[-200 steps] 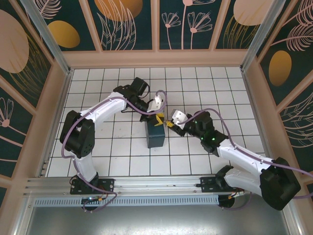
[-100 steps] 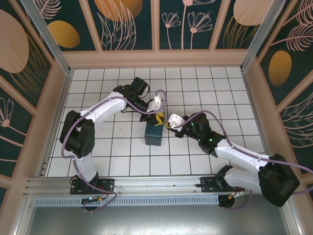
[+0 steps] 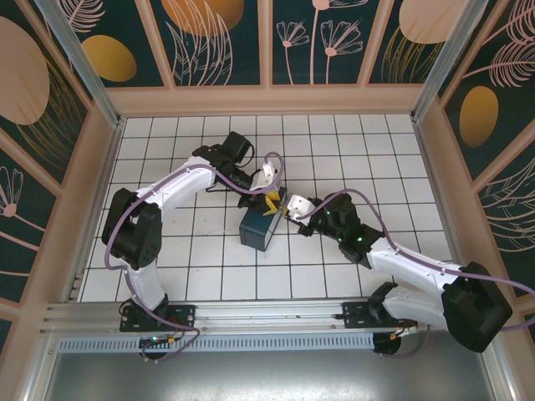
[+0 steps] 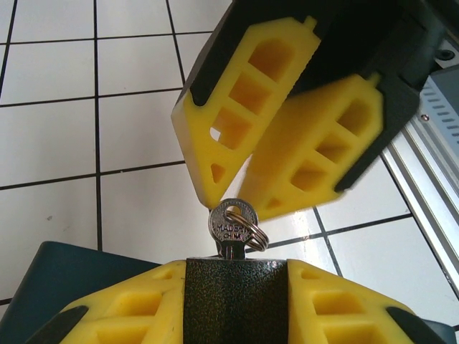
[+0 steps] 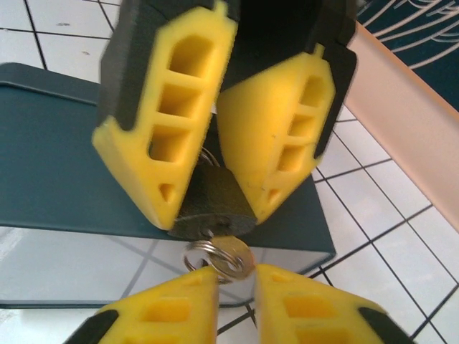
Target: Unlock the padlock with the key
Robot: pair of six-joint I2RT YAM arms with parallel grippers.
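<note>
The padlock point(image 4: 235, 304), dark and rough-grained, sits between the fingers of the left pincer point(image 4: 235, 287), which is closed on its body. In the top view this is near the middle of the white tiled surface point(image 3: 334, 150), at the 1 o'clock corner of the teal box point(image 3: 255, 232). The key point(image 4: 233, 223) stands in the lock, with a small ring at its head. The right pincer point(image 5: 237, 283) is nearly closed, with fingertips at both sides of the key head. Whether it really grips, I cannot tell.
</note>
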